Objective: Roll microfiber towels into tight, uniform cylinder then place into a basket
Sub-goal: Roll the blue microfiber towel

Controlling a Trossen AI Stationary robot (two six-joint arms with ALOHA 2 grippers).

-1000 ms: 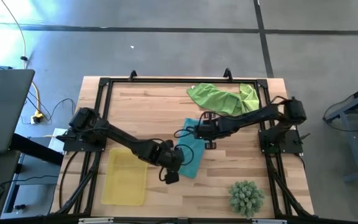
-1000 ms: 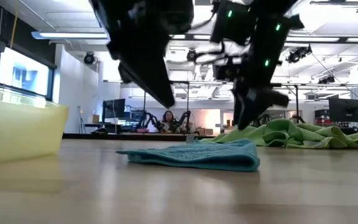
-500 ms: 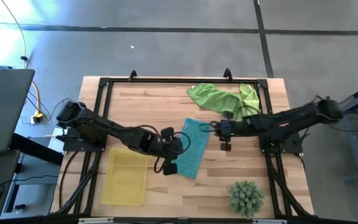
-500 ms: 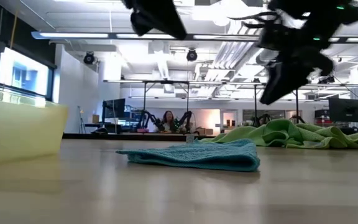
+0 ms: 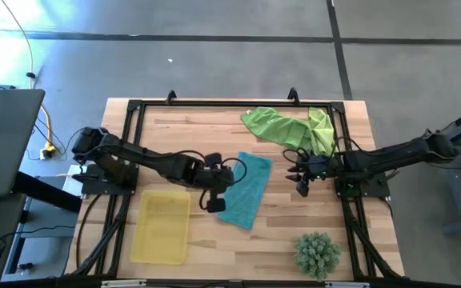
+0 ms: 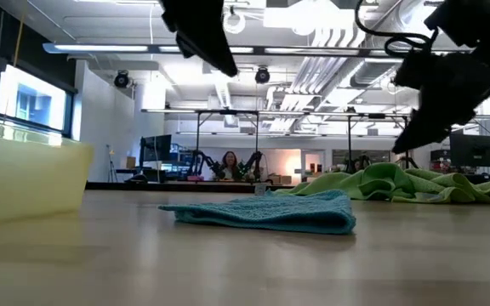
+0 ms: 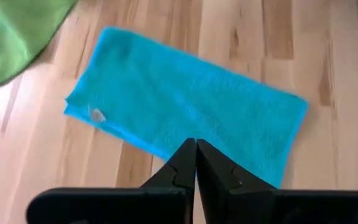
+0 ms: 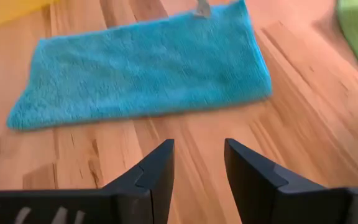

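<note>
Teal towel: teal towel [image 5: 244, 189] lies flat and unrolled near the middle of the bench [image 5: 190, 136], a long folded rectangle set on a slant; in the low view [image 6: 266, 212] it sits as a thin flat layer with a folded edge.
Green towels: green towels [image 5: 288, 126] lie crumpled in a heap beyond the teal towel, toward the bench's far right corner, apart from it.
Basket: basket [image 5: 161, 226] rests on the bench to the left of the teal towel, just beside its near end; nothing shows inside it.
Left gripper: left gripper [image 5: 215, 204] hangs above the bench at the teal towel's left edge, between towel and basket; its fingers [image 7: 185, 168] are pressed together with nothing between them, tips pointing at the towel's long edge.
Right gripper: right gripper [image 5: 301, 184] hangs to the right of the teal towel, clear of it; its fingers [image 8: 157, 171] are spread with bare wood showing between them, holding nothing.
Plant: spiky green ball plant [image 5: 318, 254] stands at the bench's near right corner, well apart from the teal towel.
</note>
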